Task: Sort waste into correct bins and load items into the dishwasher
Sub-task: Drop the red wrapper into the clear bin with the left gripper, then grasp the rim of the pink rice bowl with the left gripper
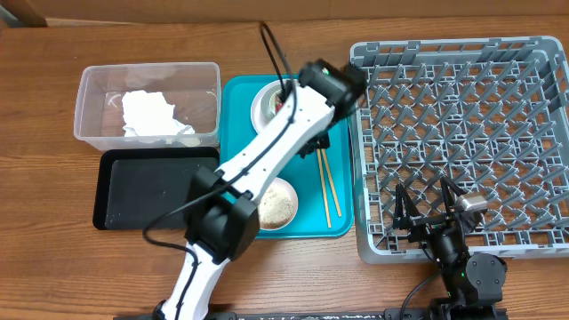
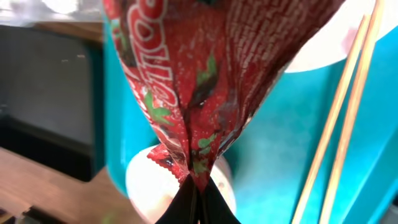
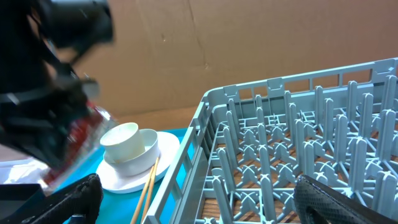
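My left gripper (image 2: 197,191) is shut on the bottom tip of a red crinkled wrapper (image 2: 199,81), held up over the teal tray. The wrapper (image 3: 78,140) also shows left of the small white cup (image 3: 123,138), which sits in a bowl on the white plate (image 3: 168,152). Wooden chopsticks (image 1: 326,187) lie on the tray's right side. A second bowl (image 1: 277,204) holds rice-like grains. White tissue (image 1: 156,116) lies in the clear tub (image 1: 89,98), with the black tray (image 1: 151,191) in front of it. My right gripper (image 1: 425,206) hangs open and empty over the grey dish rack (image 1: 462,107), at its near left corner.
The teal tray (image 1: 342,222) lies between the two bins and the rack. My left arm (image 1: 258,164) reaches diagonally across it and hides part of it. The rack's upright pegs (image 3: 292,149) stand close under my right gripper. Bare wooden table surrounds everything.
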`<state>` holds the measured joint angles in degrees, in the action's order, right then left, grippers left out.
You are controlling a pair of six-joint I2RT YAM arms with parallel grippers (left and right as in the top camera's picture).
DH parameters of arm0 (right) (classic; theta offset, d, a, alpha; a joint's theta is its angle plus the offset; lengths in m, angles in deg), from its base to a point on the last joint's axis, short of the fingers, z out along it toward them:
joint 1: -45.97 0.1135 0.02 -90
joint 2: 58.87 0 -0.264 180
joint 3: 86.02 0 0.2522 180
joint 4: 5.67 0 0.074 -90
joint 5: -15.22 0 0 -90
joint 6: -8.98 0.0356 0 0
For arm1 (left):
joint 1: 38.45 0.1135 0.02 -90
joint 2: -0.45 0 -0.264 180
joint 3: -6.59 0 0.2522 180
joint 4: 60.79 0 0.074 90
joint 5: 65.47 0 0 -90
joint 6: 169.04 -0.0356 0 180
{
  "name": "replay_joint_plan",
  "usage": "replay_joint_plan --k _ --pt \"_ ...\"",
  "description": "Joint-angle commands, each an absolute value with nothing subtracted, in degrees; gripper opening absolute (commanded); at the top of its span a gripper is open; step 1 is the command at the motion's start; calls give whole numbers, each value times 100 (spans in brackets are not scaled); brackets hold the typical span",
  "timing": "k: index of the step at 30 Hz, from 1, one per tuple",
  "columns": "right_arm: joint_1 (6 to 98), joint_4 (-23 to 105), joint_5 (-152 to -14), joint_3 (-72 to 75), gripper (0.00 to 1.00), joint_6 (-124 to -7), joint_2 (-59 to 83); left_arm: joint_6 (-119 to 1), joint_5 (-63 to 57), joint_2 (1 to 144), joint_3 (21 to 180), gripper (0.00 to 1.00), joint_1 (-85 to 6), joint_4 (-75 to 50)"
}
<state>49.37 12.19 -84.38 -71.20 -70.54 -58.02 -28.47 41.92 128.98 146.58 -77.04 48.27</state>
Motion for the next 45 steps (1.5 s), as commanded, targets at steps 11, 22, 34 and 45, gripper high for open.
replay_joint_plan --k 11,22,34,45 --pt "4910 1190 -8388 -7181 100 -7056 -5870 -2889 4349 12022 15058 4 -5542 4904" --pt "4910 1190 -8388 -7181 100 -7056 -5870 -2965 3958 12197 14826 33 -4218 4781" --pt "4910 1192 -8388 -7181 100 -7056 -5870 -4611 2212 12160 14822 57 -3979 4486" --pt "4910 1190 -8388 -7181 100 -7056 -5870 -5649 553 11827 14717 53 -4694 4980"
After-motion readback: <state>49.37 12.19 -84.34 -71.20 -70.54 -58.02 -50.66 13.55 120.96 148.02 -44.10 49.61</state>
